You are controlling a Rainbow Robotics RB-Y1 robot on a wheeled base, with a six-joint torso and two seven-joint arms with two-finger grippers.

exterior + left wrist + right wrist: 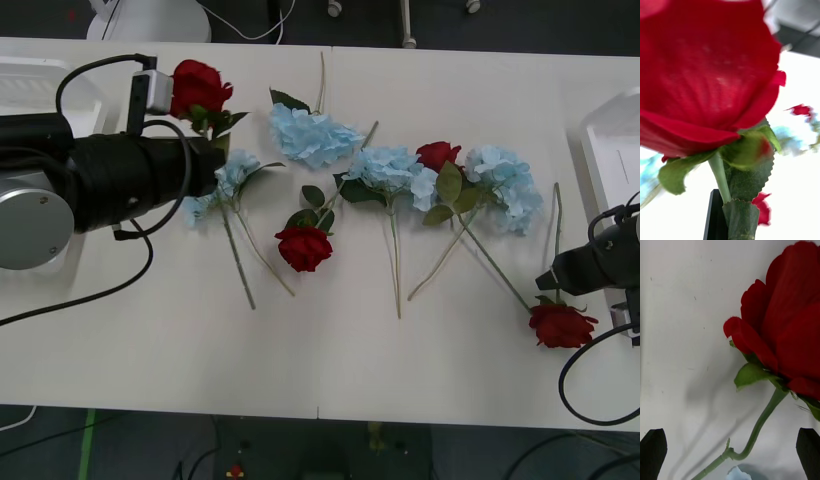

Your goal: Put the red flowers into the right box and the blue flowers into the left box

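Right, the left gripper [205, 135] is pinching a red rose [197, 87] at ten o'clock; the right gripper [730, 450], spread wide, is lined up on another rose's stem; carry the rose slowly to the right box [612, 150].

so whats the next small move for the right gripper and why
Probably close on the stem. The right gripper is open, its black fingers either side of the stem of the red rose lying near the right box, so a grasp looks lined up.
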